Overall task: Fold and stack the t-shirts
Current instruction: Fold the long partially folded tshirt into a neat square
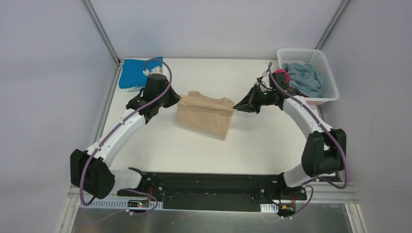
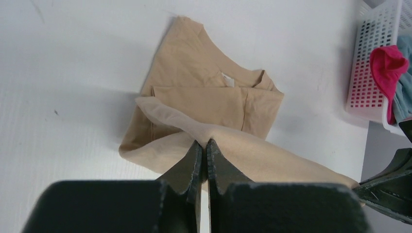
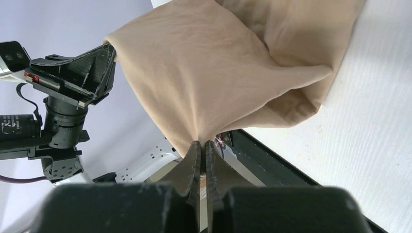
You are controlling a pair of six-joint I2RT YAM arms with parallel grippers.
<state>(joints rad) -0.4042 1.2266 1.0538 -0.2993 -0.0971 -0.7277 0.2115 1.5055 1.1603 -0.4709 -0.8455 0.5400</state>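
Observation:
The tan t-shirt hangs between both grippers above the table middle, its lower part lying folded on the surface. My left gripper is shut on its left edge. My right gripper is shut on its right edge. The tan cloth spreads above the shut fingers in the right wrist view, and its collar shows in the left wrist view. A bright blue t-shirt lies folded at the far left. A grey-blue t-shirt and a magenta-pink one sit in the basket.
The white lattice basket stands at the far right corner; it also shows in the left wrist view. Metal frame posts rise at the back corners. A black rail runs along the near table edge.

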